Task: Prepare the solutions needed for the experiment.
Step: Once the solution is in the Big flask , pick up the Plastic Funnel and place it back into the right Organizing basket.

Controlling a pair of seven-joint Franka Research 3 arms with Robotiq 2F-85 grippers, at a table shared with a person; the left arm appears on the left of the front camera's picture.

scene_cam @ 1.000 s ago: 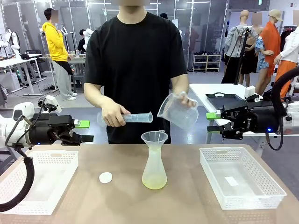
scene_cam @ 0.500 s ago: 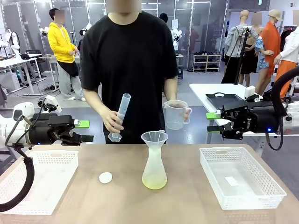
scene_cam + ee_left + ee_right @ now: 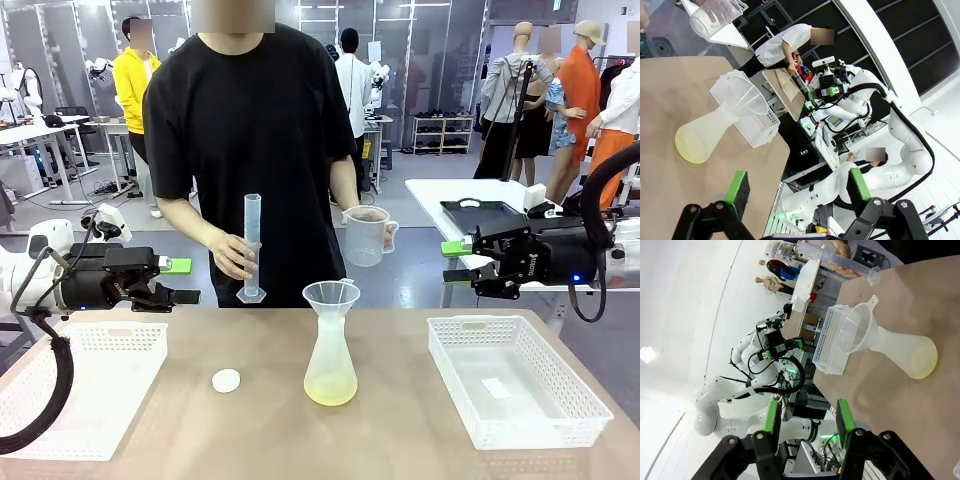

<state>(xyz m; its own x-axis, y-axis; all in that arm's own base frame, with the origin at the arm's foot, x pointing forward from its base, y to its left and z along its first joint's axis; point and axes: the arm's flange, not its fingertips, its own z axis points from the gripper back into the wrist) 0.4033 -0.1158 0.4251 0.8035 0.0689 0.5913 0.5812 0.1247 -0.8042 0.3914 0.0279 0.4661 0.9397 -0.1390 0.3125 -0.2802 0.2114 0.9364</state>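
Jaws empty off either end of the surface (image 3: 400, 440), left spread wide, right partly open; pale yellow-green solution (image 3: 330, 393) shallow in the centre conical flask (image 3: 330, 352) under its funnel (image 3: 331, 296); graduated cylinder (image 3: 252, 235) and measuring jug (image 3: 365, 240) upright in the person's hands, measuring seemingly underway, a steady pour through the funnel likely next.

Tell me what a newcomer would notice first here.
The person across the table holds a cylinder upright in one hand and a jug in the other. At the table's centre stands the flask, with a funnel in its neck and a shallow yellow-green solution at its bottom. The left tool and right tool hang open and empty at the sides.
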